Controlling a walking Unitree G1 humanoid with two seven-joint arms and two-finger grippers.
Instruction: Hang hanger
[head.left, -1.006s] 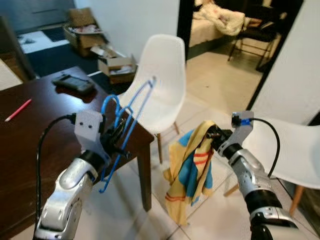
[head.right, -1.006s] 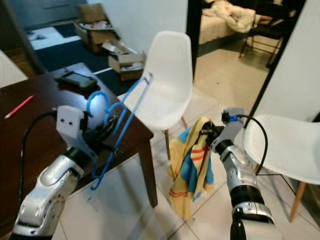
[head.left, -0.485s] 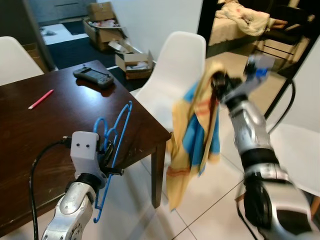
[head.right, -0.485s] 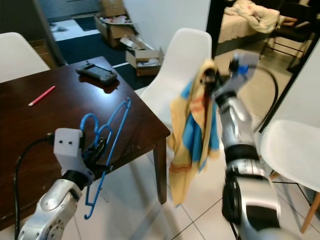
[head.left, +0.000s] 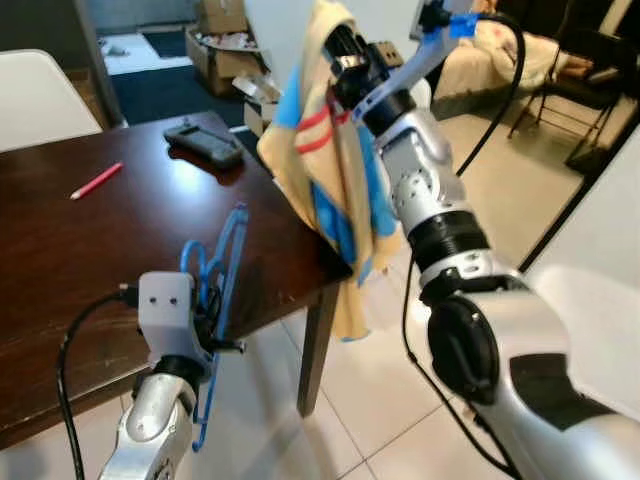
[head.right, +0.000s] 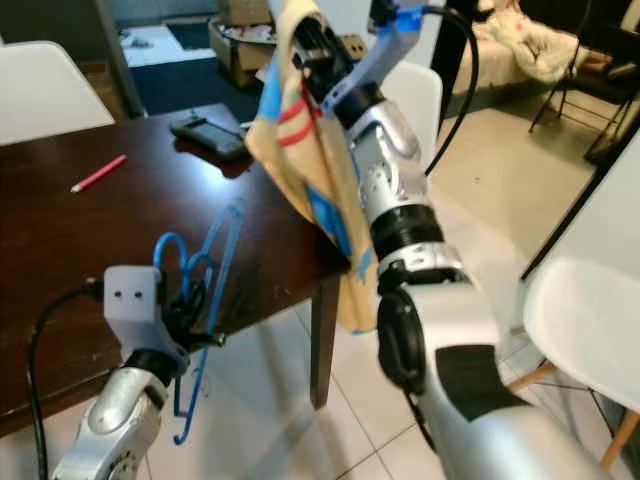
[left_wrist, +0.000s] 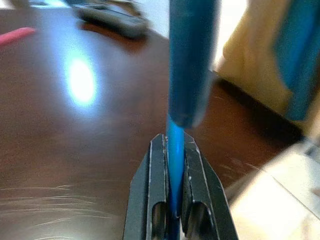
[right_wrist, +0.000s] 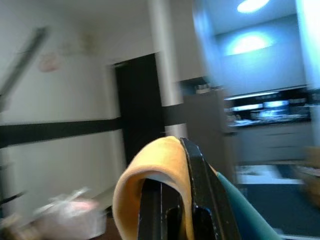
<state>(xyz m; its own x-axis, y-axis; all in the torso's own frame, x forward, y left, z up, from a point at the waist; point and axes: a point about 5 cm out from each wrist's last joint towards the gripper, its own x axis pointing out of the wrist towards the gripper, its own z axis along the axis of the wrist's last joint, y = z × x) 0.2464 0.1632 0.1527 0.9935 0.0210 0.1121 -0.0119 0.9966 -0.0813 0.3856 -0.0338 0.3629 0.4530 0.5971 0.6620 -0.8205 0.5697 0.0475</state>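
1. Hanger (head.left: 218, 290), of blue plastic, is held low over the near edge of the dark wooden table (head.left: 90, 250), standing roughly upright with its hook toward the tabletop.
2. It is gripped by the left gripper (left_wrist: 175, 165), whose two black fingers (left_wrist: 197, 187) are clamped together on a thin blue bar of the hanger, as is seen in the left wrist view.
3. A yellow cloth (head.left: 335, 150) with blue and red stripes is held raised high above the table's corner and hangs down past the table edge toward the tiled floor (head.left: 400, 420).
4. The cloth is draped over the right gripper (right_wrist: 172, 200); its fingers are closed on the yellow fabric.
5. A red pencil (head.left: 96, 181) and a dark handheld device (head.left: 204, 143) lie well apart on the far part of the table.
6. A white chair (head.left: 45, 95) stands at the table's far left side, and another white chair (head.right: 585, 320) is seen to the right.
7. Cardboard boxes (head.left: 215, 45) lie on the floor beyond the table.
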